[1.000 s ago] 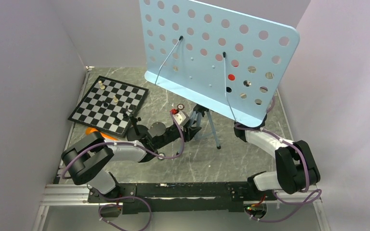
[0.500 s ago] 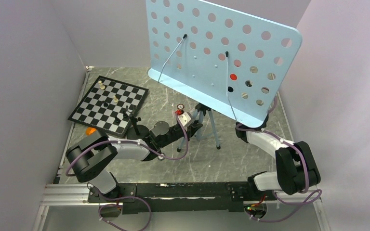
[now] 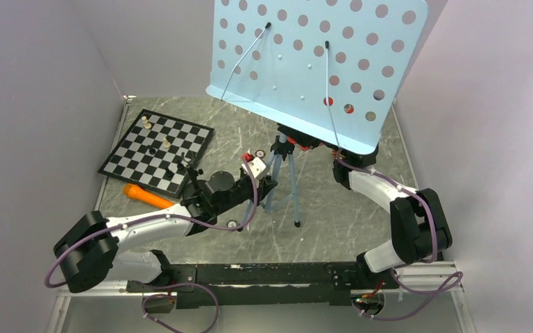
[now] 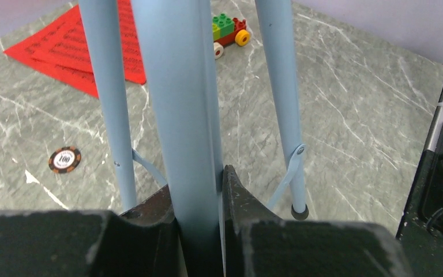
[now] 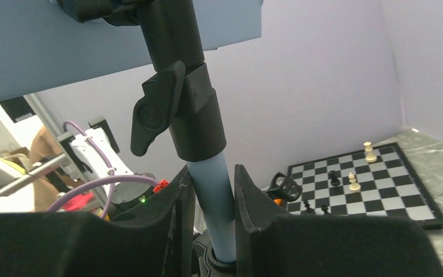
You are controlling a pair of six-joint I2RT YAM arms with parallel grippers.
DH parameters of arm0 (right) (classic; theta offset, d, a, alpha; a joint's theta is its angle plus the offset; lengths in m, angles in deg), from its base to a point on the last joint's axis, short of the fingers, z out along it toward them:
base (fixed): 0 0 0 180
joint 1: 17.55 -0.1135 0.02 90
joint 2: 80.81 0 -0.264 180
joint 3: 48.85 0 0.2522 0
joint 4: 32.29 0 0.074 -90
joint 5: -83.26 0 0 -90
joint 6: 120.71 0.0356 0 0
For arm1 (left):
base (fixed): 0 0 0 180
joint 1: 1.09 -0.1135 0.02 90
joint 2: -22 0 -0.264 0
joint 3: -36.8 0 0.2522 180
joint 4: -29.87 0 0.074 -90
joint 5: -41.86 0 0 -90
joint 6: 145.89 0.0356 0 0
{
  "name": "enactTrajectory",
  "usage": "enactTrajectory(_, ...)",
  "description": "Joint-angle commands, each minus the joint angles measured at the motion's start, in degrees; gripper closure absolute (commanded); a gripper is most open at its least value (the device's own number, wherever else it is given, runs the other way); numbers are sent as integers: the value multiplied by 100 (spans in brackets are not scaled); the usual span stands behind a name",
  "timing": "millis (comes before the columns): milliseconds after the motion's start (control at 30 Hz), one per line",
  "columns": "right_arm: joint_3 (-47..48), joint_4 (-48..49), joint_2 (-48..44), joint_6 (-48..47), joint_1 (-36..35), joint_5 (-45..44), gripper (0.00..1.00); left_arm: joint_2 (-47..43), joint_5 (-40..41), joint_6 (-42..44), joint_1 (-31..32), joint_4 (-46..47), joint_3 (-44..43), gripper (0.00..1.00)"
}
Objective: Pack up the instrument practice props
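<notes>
Since the earlier frame the music stand (image 3: pixel 305 62) has swung more upright, its perforated desk has risen toward the top of the overhead view, and the left gripper has closed on a leg of the tripod. Packing is judged to be at an early stage, since no prop is stowed. The orange microphone (image 3: pixel 150 197) lies on the bench (image 3: pixel 361 222) well to the left of the left end effector (image 3: pixel 267 187). The black mic stand (image 5: pixel 284 186) stands between the two, near the chessboard (image 3: pixel 156 149). The red music sheets (image 4: pixel 63 49) lie flat beyond the left end effector, near the toy car (image 4: pixel 228 32). The left end effector is narrow, clamped on a light-blue lower tube of the stand. The right end effector (image 5: pixel 213 196) is also narrow. It grips the upper shaft just below the black clamp collar (image 5: pixel 193 115). The stand remains unfolded.
</notes>
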Motion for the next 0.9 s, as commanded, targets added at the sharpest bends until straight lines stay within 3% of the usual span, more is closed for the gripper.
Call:
enactTrajectory(0, 412, -65, 314, 1520, -81, -322, 100, -735, 332, 318, 27, 214, -626, 100)
enactTrajectory(433, 189, 1376, 1321, 2727, -82, -823, 100, -1167, 816, 273, 483, -305, -484, 100)
enactTrajectory(867, 899, 756, 792, 2663, -94, -764, 100, -1455, 1476, 1221, 986, -159, -1071, 100)
